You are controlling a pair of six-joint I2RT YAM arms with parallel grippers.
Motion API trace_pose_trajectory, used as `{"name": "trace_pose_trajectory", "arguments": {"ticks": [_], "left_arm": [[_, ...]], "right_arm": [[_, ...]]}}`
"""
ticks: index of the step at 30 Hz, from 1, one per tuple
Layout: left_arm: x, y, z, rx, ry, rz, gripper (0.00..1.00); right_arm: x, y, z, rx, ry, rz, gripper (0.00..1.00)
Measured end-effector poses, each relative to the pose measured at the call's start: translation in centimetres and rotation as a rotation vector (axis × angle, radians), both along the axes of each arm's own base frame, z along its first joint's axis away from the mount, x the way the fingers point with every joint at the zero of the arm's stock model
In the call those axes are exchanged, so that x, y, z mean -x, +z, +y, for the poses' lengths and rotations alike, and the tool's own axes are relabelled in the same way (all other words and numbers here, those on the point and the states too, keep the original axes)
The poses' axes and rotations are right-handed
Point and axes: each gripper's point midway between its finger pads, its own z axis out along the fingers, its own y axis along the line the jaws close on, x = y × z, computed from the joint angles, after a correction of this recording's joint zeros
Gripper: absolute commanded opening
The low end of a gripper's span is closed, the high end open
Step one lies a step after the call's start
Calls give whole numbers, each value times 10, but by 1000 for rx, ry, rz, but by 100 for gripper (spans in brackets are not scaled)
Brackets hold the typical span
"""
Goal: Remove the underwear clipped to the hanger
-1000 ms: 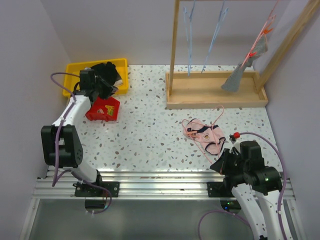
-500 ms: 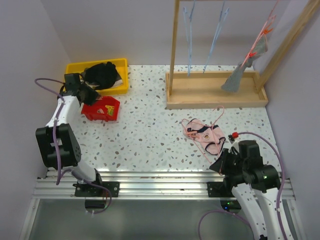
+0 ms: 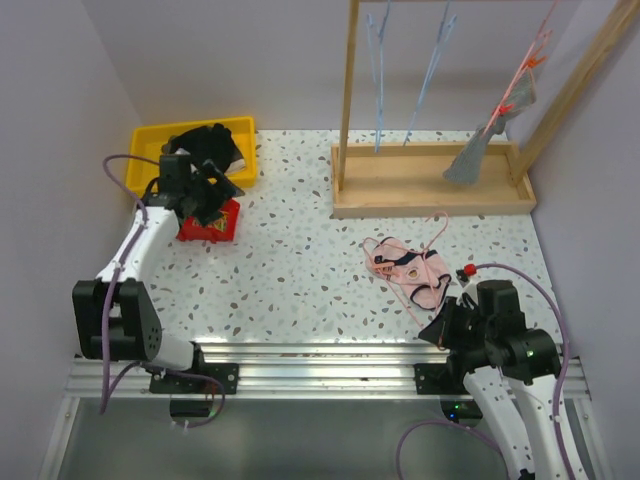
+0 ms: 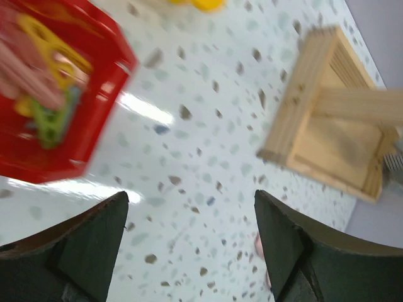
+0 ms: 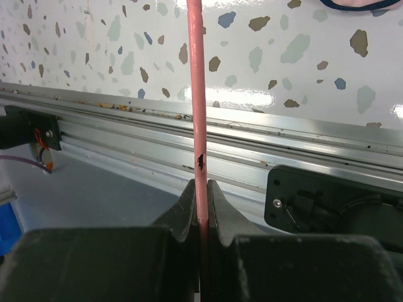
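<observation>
Pale pink briefs (image 3: 408, 268) with dark trim lie crumpled on the speckled table (image 3: 300, 270), right of centre and tangled in a thin pink hanger (image 5: 196, 94). Whether a clip holds them cannot be made out. The right gripper (image 5: 200, 192), at the near right edge, has its jaws closed on that hanger's rod.

Grey briefs (image 3: 468, 160) hang at the far right, clipped to a second pink hanger (image 3: 520, 85) on the wooden rack (image 3: 430, 195). The left gripper (image 4: 189, 248) is well apart from both, at the far left above a red bin (image 3: 215, 222), its jaws wide with nothing between them.

Likely risks: the rod is thin and smooth, so it may twist or slip in the pinch. Lifting it would probably drag the pink briefs along rather than free them. A hard tug on the grey pair could swing its hanger off the rack.
</observation>
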Motion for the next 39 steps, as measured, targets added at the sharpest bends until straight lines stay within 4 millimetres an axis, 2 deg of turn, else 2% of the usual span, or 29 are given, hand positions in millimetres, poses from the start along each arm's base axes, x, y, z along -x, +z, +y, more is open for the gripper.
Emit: {"name": "trace_pose_trajectory", "arguments": {"ticks": [4, 6, 9, 13, 17, 20, 23, 26, 33, 39], "left_arm": [[37, 10, -86, 77, -216, -34, 84], [58, 7, -126, 118, -317, -32, 84], [87, -1, -175, 168, -444, -4, 85], [115, -8, -224, 210, -567, 32, 85], [132, -25, -254, 227, -628, 78, 85], [139, -37, -265, 230, -645, 113, 85], [138, -39, -269, 239, -637, 116, 85], [133, -34, -270, 250, -625, 69, 85], [139, -14, -264, 285, -655, -87, 84], [151, 5, -239, 275, -683, -241, 84]], "right_arm": [[0, 2, 2, -14, 2, -3, 0], [-1, 4, 5, -35, -1, -5, 0], [-3, 13, 11, -84, -9, -23, 0], [-5, 25, 21, -154, -3, -44, 0], [-8, 37, 29, -218, -2, -74, 0], [-9, 45, 34, -255, 2, -94, 0], [-10, 51, 37, -287, 1, -107, 0], [-11, 58, 39, -314, -4, -121, 0], [-14, 79, 43, -366, -23, -154, 0], [-13, 104, 45, -389, -2, -198, 0]]}}
